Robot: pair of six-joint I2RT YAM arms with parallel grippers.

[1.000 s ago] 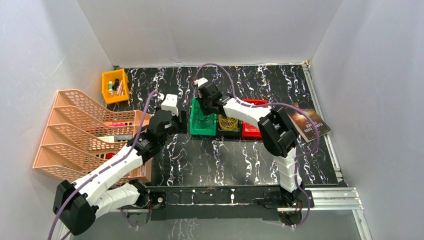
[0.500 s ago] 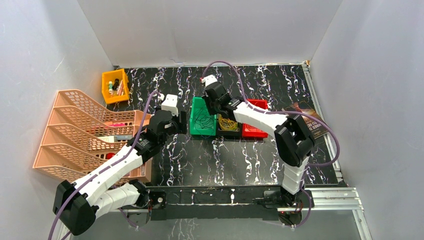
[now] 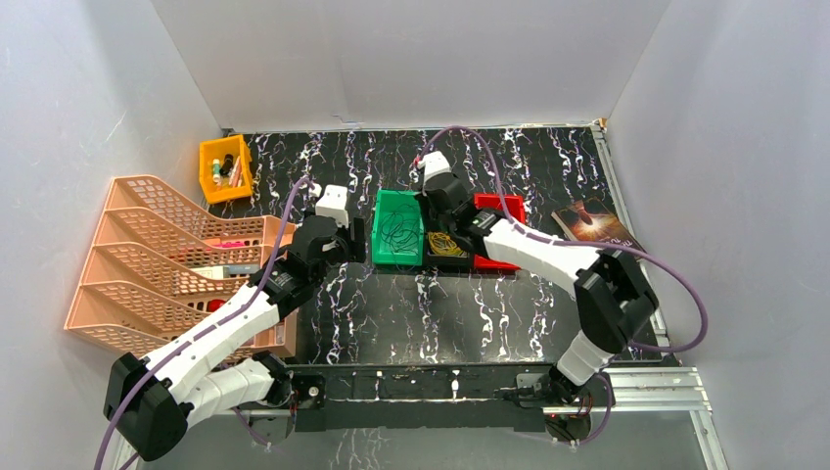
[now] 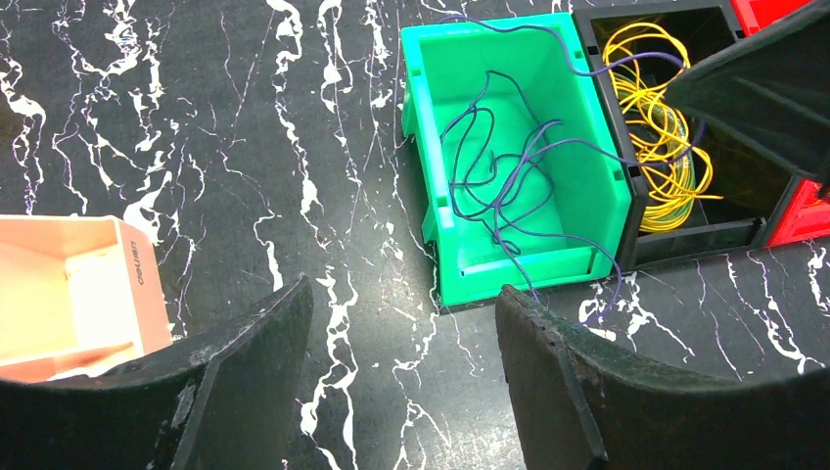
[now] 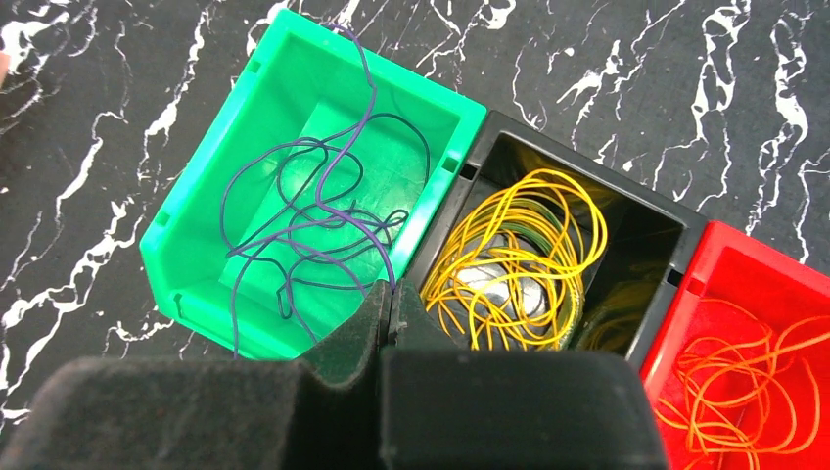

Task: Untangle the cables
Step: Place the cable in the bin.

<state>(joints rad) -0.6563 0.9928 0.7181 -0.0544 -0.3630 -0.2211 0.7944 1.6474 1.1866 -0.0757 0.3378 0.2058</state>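
1. My right claw is pressed together, and a purple strand from the green bin runs up into its tips, so I seem to be pinching that one strand.
2. That claw hangs over the wall shared by the green bin and the black bin.
3. My left claw is spread wide with nothing between its fingers. It hovers above the table, just beside the green bin's front corner.
4. The purple cables lie as a loose tangle in the green bin. From my left wrist I see one strand trailing over the front lip onto the table and another arching across the black bin's rim toward my right claw.
5. The yellow cables are coiled in the black bin, the middle of the three.
6. The orange cables lie in the red bin, which touches the black bin's other side.
7. A peach rack stands to my left, with a small yellow bin behind it. A book lies right of the red bin.
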